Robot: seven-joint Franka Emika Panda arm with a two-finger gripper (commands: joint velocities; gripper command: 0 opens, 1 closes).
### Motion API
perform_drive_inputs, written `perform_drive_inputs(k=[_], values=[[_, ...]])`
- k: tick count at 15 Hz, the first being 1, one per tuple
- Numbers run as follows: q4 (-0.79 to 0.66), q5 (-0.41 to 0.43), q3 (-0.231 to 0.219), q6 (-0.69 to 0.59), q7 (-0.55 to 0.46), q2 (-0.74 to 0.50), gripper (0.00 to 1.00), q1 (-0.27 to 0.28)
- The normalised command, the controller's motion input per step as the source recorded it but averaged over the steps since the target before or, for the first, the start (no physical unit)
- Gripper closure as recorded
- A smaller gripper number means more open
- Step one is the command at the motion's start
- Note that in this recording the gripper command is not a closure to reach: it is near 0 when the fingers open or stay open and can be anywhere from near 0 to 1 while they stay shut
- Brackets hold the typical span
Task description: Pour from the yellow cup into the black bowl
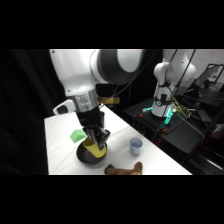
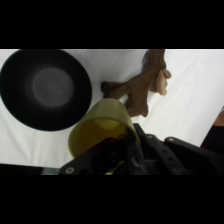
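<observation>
The white arm's black two-finger gripper (image 1: pixel 96 141) hangs well above the near part of the white table (image 1: pixel 62 135), clamped on the small mustard-yellow plastic cup (image 2: pixel 100 130). The cup is tilted, its open mouth leaning toward the wide glossy black bowl (image 2: pixel 45 89), right above the bowl's rim. Just right of the bowl lies a brown plush toy (image 2: pixel 145 82). A pale blue-grey cup (image 1: pixel 135 145) stands further right, and a small green piece (image 1: pixel 77 135) sits left, beside the bowl.
</observation>
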Motion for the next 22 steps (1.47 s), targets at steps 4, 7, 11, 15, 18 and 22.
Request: perform_drive_inputs(k=[4, 7, 11, 15, 18, 22], values=[[0.88, 0.138, 0.132, -0.94, -0.44, 0.54, 0.21, -0.229], [0.93, 0.109, 0.119, -0.97, -0.25, 0.58, 0.21, -0.120], [0.99, 0.122, 0.105, -0.95, -0.12, 0.65, 0.21, -0.076], [0.96, 0.120, 0.093, -0.76, 0.05, 0.58, 0.21, -0.051], [0.81, 0.115, 0.087, -0.53, 0.12, 0.41, 0.21, -0.051], [0.45, 0.080, 0.026, -0.12, 0.17, 0.13, 0.21, -0.030]])
